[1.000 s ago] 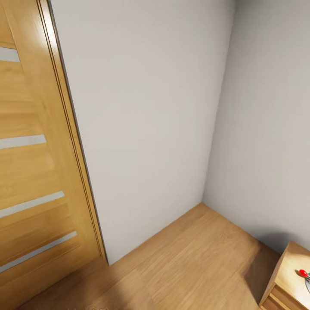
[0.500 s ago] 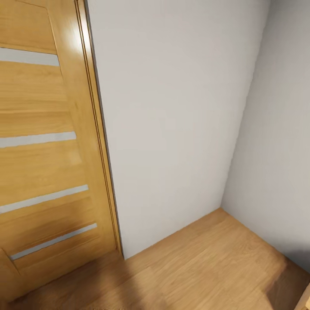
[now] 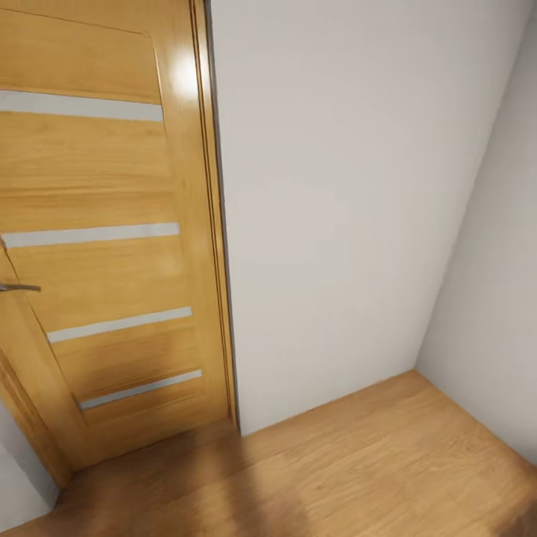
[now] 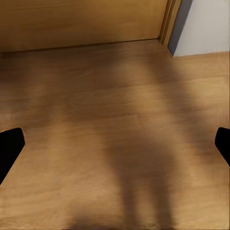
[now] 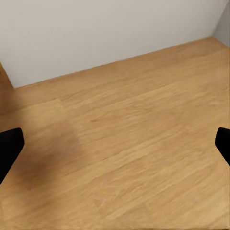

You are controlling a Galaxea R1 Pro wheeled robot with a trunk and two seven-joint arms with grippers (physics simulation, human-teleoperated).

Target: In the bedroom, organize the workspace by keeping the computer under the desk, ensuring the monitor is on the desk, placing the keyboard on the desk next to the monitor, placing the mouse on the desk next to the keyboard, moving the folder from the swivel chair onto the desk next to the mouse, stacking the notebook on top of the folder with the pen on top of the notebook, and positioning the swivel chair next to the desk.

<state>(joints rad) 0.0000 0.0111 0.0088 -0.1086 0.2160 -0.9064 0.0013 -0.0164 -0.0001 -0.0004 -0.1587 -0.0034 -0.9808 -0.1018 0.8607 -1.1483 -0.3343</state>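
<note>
Well, start from your left tool (image 4: 115, 143): its two dark fingertips (image 4: 9, 146) sit far apart at the two sides of the left wrist view, so it is spread wide and carries nothing. Below it there is only the wood floor (image 4: 115, 120) with soft shadows, and beyond that the foot of the door (image 4: 81, 21) and its frame. Your right tool (image 5: 115, 143) is in the same condition, fingertips (image 5: 9, 146) wide apart, nothing between them, over bare floor that runs to the pale wall (image 5: 105, 33).

From the head camera you look into a corner of the bedroom. The oak door (image 3: 104, 224) with its pale horizontal strips is on the left side, a small metal handle (image 3: 19, 287) near the edge, then the grey wall (image 3: 335, 209) in the middle, and the plank floor (image 3: 358, 470) at the bottom.

I cannot see the desk, the chair, the computer, the monitor, the keyboard, the mouse, the folder, the notebook or the pen here, so I cannot say where they are.

In my judgement you are in the travelling and searching step, and no arranging is begun with the tools. The next move asks you to turn the base and head away from this corner until the desk and the chair come into sight, and then approach with both arms kept free from the door and the walls.
</note>
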